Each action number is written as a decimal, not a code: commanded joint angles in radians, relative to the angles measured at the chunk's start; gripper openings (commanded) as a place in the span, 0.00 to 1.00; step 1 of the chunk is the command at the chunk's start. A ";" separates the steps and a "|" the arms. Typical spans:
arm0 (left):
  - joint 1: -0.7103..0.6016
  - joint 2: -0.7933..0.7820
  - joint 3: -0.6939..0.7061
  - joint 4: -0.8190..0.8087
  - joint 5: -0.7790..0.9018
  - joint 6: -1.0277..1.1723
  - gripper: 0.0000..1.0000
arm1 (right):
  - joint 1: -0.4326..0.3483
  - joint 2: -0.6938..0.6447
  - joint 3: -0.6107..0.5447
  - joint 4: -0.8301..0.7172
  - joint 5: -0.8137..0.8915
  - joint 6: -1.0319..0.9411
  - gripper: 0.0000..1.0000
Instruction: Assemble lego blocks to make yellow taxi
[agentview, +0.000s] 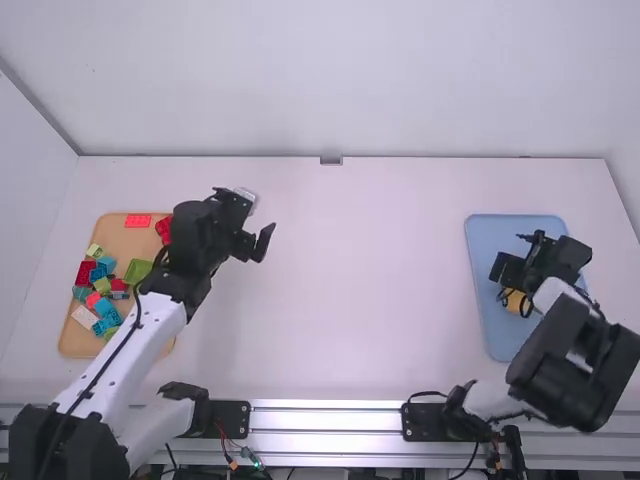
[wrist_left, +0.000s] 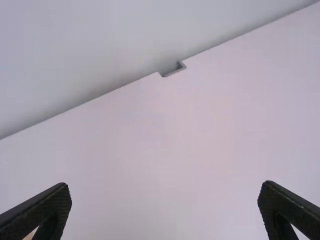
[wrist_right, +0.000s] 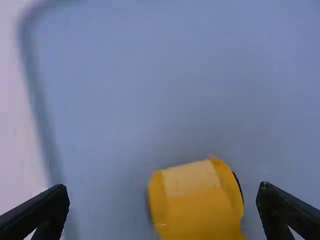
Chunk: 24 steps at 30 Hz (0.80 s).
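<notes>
Hovering over the blue tray (agentview: 490, 232), the right tool (agentview: 513, 298) is spread wide, with a yellow piece (wrist_right: 197, 212) between its fingers but ungripped. The left tool (agentview: 258, 218) gapes wide and empty over the far left of the surface (agentview: 350, 300). Its arm (agentview: 140, 330) crosses a tan tray (agentview: 115, 238), partly hiding it and its blocks (agentview: 137, 270) of red, green, blue and white. The white surface meets a pale wall (agentview: 350, 75), a small grey notch (agentview: 331, 160) at their join.

No lettering, numbers or signs seem readable on anything in view.
</notes>
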 joint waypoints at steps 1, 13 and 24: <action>-0.010 -0.072 0.001 -0.010 -0.038 -0.032 0.99 | 0.063 -0.124 0.008 -0.038 0.028 0.014 0.99; 0.002 -0.386 0.001 -0.175 -0.043 -0.031 0.99 | 0.447 -0.630 0.008 -0.200 0.037 0.013 0.99; 0.131 -0.539 -0.126 -0.064 -0.171 -0.158 0.86 | 0.568 -0.785 -0.117 -0.080 0.160 0.137 0.86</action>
